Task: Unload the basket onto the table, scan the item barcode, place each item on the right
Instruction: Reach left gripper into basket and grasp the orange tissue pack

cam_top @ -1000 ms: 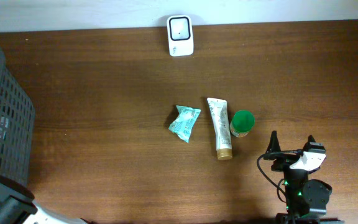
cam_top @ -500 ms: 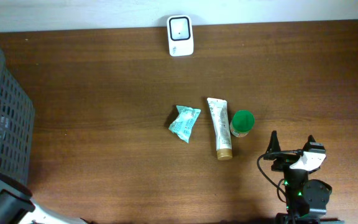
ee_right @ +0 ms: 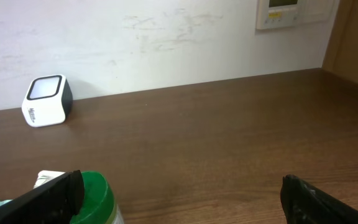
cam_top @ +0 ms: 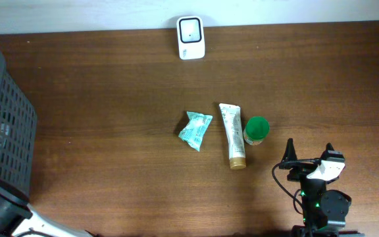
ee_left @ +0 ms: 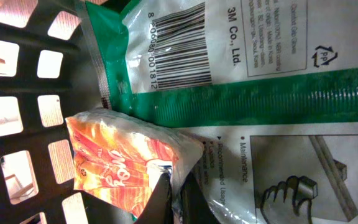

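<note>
The left gripper (ee_left: pixel 174 183) is pinching shut on a corner of the orange-and-white foil packet (ee_left: pixel 123 155), which is lying on a green-and-white plastic package (ee_left: pixel 278 106) (barcode showing) inside the dark lattice plastic basket (ee_left: pixel 28 87) at the left of the brown wooden table (cam_top: pixel 110 99). The right gripper (ee_right: pixel 185 205) is gaping open, empty, near right; the white boxy scanner (cam_top: pixel 191 37) is sitting at the far edge.

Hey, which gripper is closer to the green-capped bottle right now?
Right. The right gripper is close by, just right of the green-capped bottle and nearer the robot's side; the left gripper is far away, inside the basket at the left edge.
</note>
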Controlling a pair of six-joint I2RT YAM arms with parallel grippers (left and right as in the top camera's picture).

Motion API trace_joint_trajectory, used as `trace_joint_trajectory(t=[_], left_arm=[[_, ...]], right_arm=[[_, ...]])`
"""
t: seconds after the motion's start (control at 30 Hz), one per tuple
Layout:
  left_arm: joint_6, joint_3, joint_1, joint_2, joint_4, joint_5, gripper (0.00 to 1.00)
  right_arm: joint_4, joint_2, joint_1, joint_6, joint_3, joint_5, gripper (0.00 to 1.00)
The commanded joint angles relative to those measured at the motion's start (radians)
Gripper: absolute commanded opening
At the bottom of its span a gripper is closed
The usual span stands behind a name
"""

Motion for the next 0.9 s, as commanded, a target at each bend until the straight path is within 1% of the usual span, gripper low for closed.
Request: trace_joint_trajectory(t=[0.0,0.23,0.37,0.57,0.7,0.87], left_arm=[[-0.002,0.013,0.001,0.012,-0.029,-0.003,0.00],[-0.002,0.143,-0.009,-0.057,-0.123,0.062,0.00],[-0.002,0.182,-0.013,-0.136,-0.119,0.142,0.00],[-0.002,0.182,-0.048,-0.179,-0.114,0.148,0.00],[-0.002,0.188,-0.106,-0.213,-0.097,0.144,0.00],[-0.002,0.280,-0.177,-0.279,-0.085,0.141,0.00]], right_arm=[[-0.005,-0.003,-0.005,0.000,-0.005,0.012,0.98],[-0.005,-0.003,-0.005,0.000,-0.005,0.012,0.98],[-0.005,-0.003,-0.005,0.000,-0.005,0.012,0.98],[-0.005,-0.003,-0.005,0.000,-0.005,0.012,0.98],[-0.005,-0.003,-0.005,0.000,-0.005,0.012,0.98],[-0.005,-0.003,-0.005,0.000,-0.005,0.012,0.98]])
